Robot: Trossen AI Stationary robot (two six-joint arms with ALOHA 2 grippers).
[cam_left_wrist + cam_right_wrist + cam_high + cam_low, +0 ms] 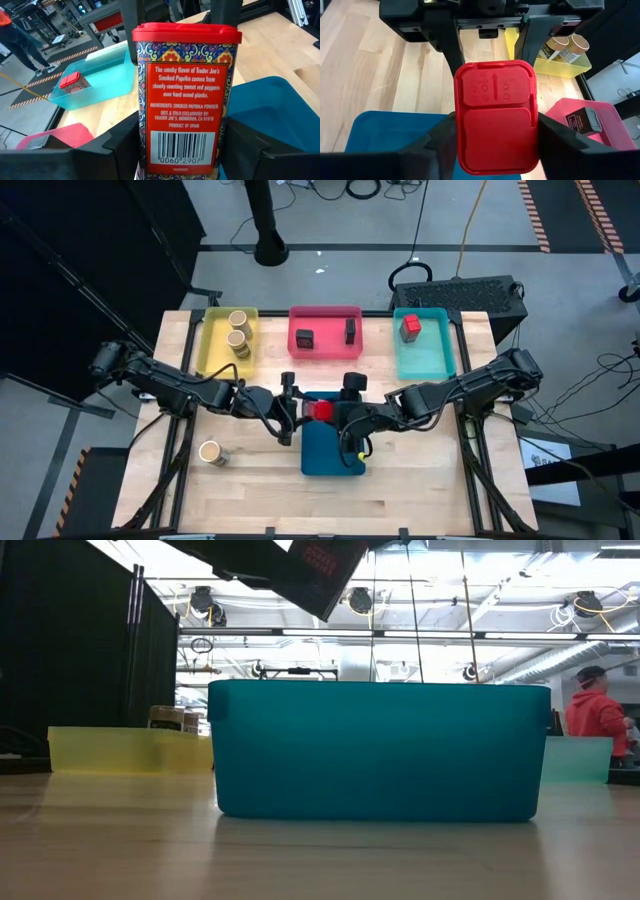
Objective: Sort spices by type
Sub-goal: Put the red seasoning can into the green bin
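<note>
Pincer states first: we see the left pincer (289,408) pinching the red-lidded paprika tin (320,411) on both sides, and in the left wrist view its two dark fingers (120,145) press on the tin's flanks. Our right pincer (352,416) meets the same tin from the opposite side; in the right wrist view its fingers (436,142) lie against the red lid (496,116), so both pincers grip one tin. This tin hangs above the far edge of the dark teal tray (333,450), in the middle of the worktop (420,490).

At the far side of the worktop we count three trays. In the yellow tray (214,345) stand two tan jars (238,330). In the pink tray (325,352) stand two dark boxes (305,338), apart from each other. In the light turquoise tray (425,360) stands one red box (409,328), near its far end.

One more tan jar (211,452) stands alone on the worktop, near the left front, well apart from the trays.

From the low view the dark teal tray (380,750) fills the middle, and a person in a red top (597,718) shows in the room behind
</note>
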